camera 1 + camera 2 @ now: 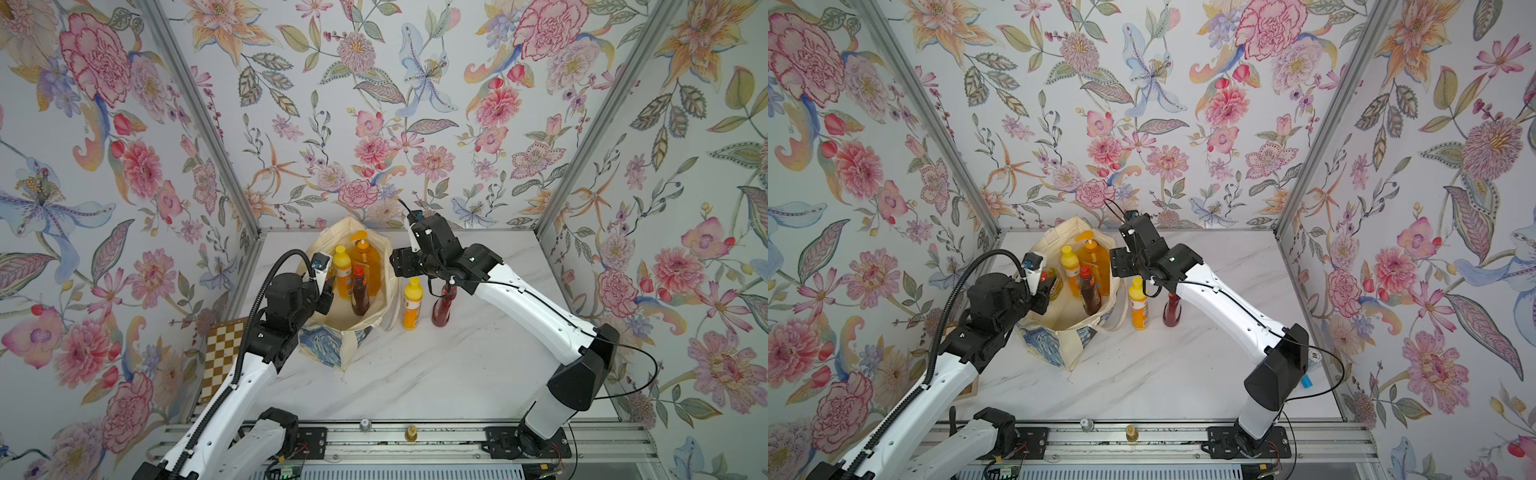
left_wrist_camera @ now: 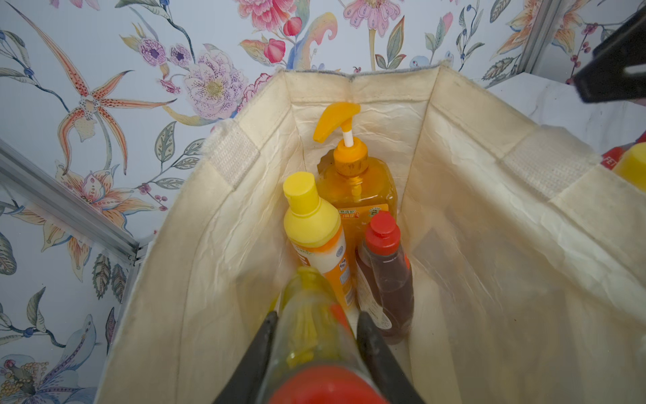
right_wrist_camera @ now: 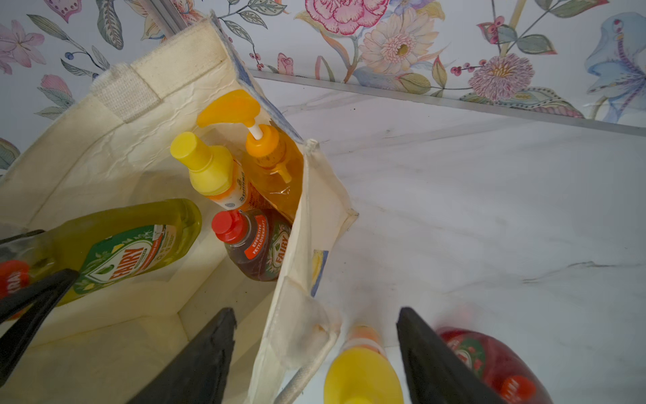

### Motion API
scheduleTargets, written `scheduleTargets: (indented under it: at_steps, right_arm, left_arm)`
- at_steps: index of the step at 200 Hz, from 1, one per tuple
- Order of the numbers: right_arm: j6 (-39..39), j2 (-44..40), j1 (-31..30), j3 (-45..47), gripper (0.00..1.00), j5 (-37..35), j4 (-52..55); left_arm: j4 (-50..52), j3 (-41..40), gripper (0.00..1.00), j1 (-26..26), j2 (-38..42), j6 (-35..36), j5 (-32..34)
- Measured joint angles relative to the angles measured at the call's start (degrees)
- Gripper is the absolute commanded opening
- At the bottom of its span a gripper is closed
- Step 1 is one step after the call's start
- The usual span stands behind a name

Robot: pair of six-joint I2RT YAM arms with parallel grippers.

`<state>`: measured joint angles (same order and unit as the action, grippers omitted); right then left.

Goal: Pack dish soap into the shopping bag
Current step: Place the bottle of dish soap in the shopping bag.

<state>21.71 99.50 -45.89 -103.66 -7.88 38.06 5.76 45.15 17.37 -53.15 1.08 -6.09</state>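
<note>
The cream shopping bag [image 1: 376, 309] [image 1: 1059, 320] stands open at the back left of the table. Upright inside it are an amber pump bottle [image 1: 365, 262] [image 2: 360, 189], an orange bottle with a yellow cap [image 1: 343, 274] [image 2: 314, 227] and a dark-red bottle [image 1: 360, 293] [image 2: 388, 273]. My left gripper [image 2: 316, 325] is shut on a green bottle [image 3: 129, 245] with a red cap, held tilted within the bag's mouth. Beside the bag stand a second orange bottle [image 1: 412, 305] [image 3: 363, 370] and a second dark-red bottle [image 1: 444, 309] [image 3: 489, 360]. My right gripper [image 3: 314, 310] is open above that orange bottle, one finger over the bag, the other between the two bottles.
A brown and cream chessboard [image 1: 222, 357] leans at the table's left edge. The white marble table [image 1: 457, 374] stretches to the front and right of the bag. Flowered walls close the back and both sides. A small blue object [image 1: 1306, 380] lies by the right wall.
</note>
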Motion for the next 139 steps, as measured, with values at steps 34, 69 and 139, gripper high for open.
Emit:
scheduleTargets:
  at_steps: [34, 69, 139]
  right_arm:
    - [-0.5, 5.7, -0.7, -4.1, 0.66, 2.6, -0.3]
    - [-0.5, 8.1, -0.9, -5.1, 0.54, 3.4, -0.2]
    - [-0.7, 8.1, -0.9, -6.6, 0.5, 3.9, -0.2]
  left_arm:
    - [-2.1, -1.2, 0.0, -0.6, -1.8, -0.8, -1.2]
    - [-3.8, -1.7, 0.0, -0.8, -4.7, -1.1, -2.4]
    - [-7.1, -3.4, 0.0, -1.6, -9.2, -0.9, -3.4]
